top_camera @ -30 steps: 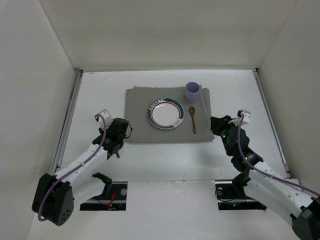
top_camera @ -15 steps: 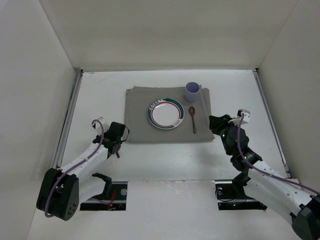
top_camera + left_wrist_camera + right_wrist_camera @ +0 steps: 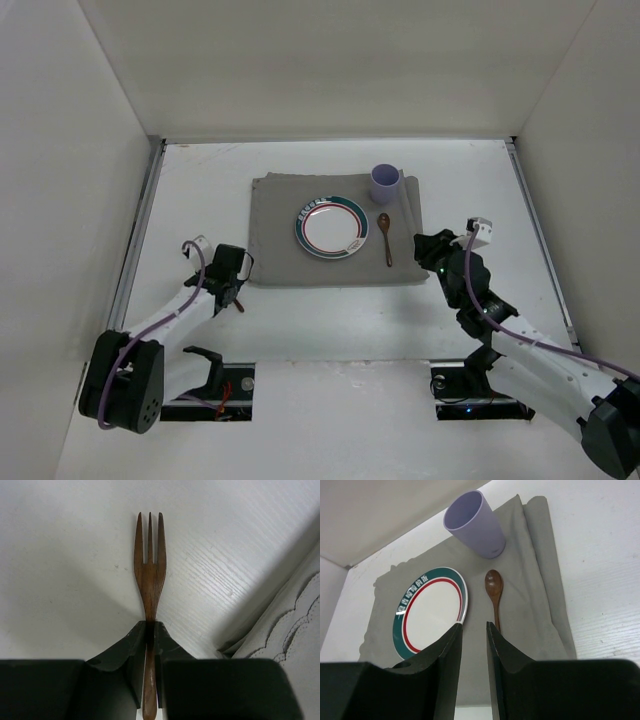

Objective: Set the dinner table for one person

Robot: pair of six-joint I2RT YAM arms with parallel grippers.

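Gripping wooden fork [image 3: 149, 565] by the handle with left jaws closed tight, tines out over bare counter [image 3: 330, 320], just off near-left corner of grey mat [image 3: 275, 215]. Hovering right jaws beside mat's near-right corner, narrowly parted, holding nothing. Found in place on mat, mid-counter: plate [image 3: 331, 227], spoon [image 3: 385, 238] on its side toward counter's right edge, lilac cup [image 3: 386, 183] at mat's far-right corner. Judged nearly complete; left to do: laying fork on mat, on plate's side toward counter's left edge.

The handle end of the fork [image 3: 149, 575] shows beyond the left gripper [image 3: 149, 626]; the right gripper [image 3: 473, 626] covers that of the spoon [image 3: 494, 587].
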